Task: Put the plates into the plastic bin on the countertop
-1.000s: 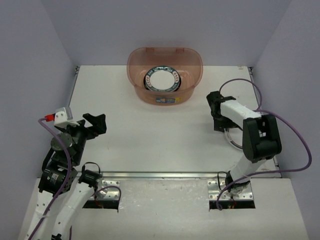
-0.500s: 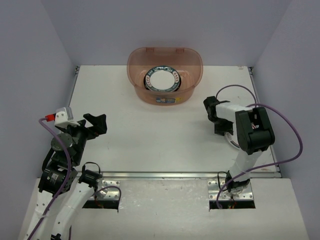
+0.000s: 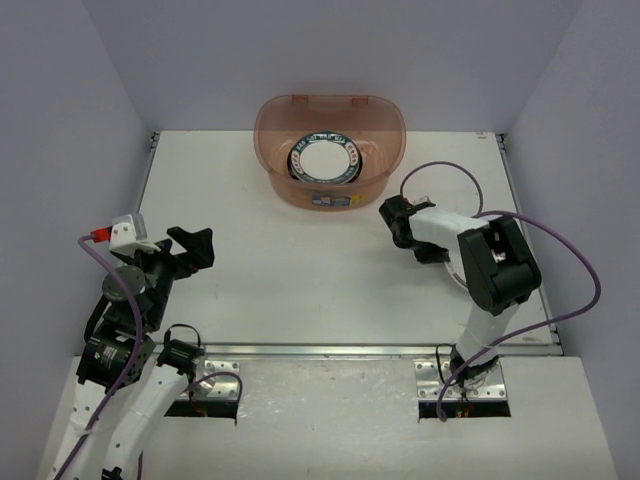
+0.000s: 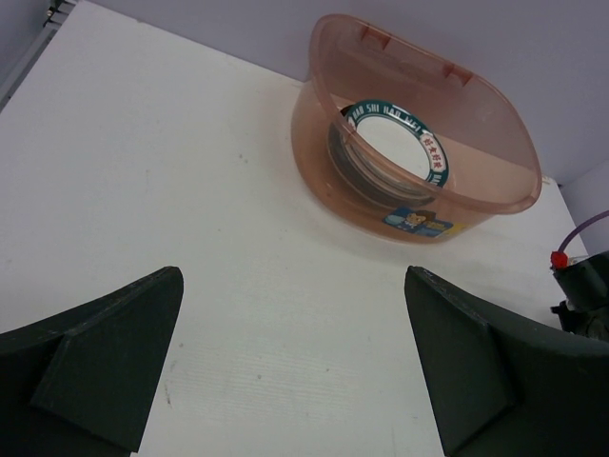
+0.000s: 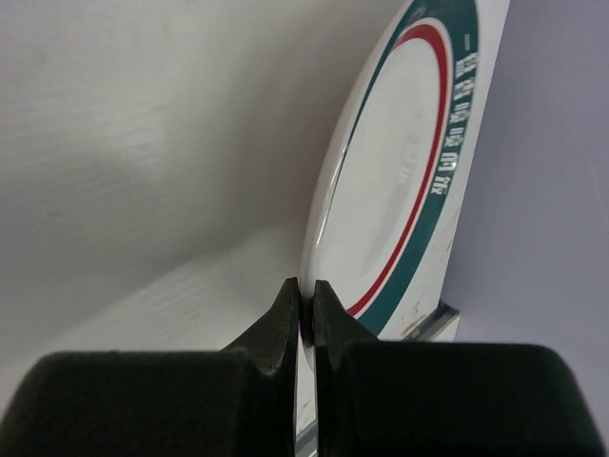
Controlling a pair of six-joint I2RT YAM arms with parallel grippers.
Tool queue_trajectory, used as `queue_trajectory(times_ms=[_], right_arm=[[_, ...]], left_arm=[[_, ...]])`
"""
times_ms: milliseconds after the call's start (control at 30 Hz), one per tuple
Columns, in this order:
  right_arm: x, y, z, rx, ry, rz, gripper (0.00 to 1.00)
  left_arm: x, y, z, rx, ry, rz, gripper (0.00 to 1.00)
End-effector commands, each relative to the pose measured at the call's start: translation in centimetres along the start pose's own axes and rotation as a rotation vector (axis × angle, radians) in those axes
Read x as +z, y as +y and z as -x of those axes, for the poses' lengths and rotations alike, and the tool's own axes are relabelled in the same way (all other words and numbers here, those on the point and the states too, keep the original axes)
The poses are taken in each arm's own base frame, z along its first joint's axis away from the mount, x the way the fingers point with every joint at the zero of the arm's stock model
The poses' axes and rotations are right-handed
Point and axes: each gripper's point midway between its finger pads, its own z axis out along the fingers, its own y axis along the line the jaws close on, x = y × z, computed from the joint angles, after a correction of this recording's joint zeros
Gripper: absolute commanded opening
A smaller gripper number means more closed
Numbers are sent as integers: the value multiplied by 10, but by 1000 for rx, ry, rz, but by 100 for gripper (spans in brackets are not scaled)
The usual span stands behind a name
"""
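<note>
My right gripper is shut on the rim of a white plate with a teal lettered band and a thin red ring. The plate stands tilted against the white countertop. From above, the right gripper is at the right side of the countertop, and the arm hides most of this plate. The reddish translucent plastic bin stands at the back centre with teal-rimmed plates stacked inside. The left gripper hangs open and empty at the left.
In the left wrist view the bin with its small front label and a teal-rimmed plate lie ahead, past the open left gripper. Purple cables loop around the right arm. A metal strip edges the countertop's front.
The right gripper has shut onto the plate's rim, and its wrist has swung left toward the table's middle. The left arm has not moved.
</note>
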Motion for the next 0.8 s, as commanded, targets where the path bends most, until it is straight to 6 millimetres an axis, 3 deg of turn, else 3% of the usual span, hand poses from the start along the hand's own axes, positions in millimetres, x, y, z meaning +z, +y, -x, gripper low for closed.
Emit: queue_trajectory(times_ms=[0,100,200,400,533,567,600,667,767], right_arm=[[-52,-45,56,98,-199,-19,0],[-70,-61,68,113,-250,-10,0],[-107,-82,98,97,-390,40,0],[-170,-90,161,-9,-681,163,0],[-226,-78,218,-179,-862,200,0],[-217,-64,221,-208,-838,202,0],[-232,-44,240,-306,-878,190,0],[-261,-28,272,-467,-973,149,0],[-278,7,301,-599,-1077,106,0]], left_arm=[[1,-7,7,-12,-27,-28,100],[1,-7,7,-13,-29,-30,100],[2,-7,6,-11,-21,-28,100],[3,-7,5,-9,-16,-24,100],[5,-6,4,-6,-9,-16,100],[5,-6,4,-5,-9,-15,100],[6,-5,3,-6,-6,-11,100],[6,-4,3,-6,-6,-5,100],[5,-4,5,-10,-14,-5,100]])
